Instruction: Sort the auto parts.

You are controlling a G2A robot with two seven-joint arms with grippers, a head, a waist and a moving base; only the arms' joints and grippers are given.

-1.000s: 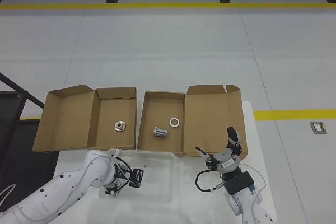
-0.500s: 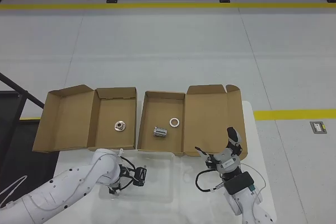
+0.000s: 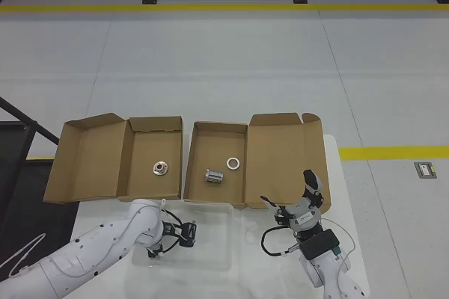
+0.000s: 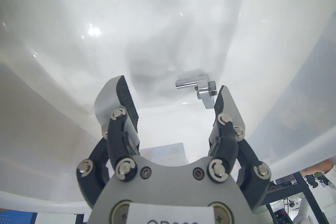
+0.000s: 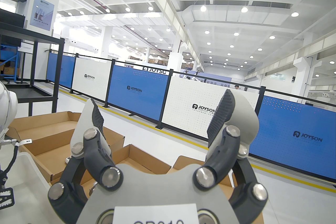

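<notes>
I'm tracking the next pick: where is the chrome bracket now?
Left wrist view: the chrome bracket lies on the floor of the bin, just ahead of the open left tool, close beside one finger.

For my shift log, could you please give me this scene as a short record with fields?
Left box: one flanged disc
Right box: ring and cylindrical part
Left gripper: open, in the clear bin, chrome part by one fingertip
Right gripper: open, holding nothing, aimed upward
</notes>
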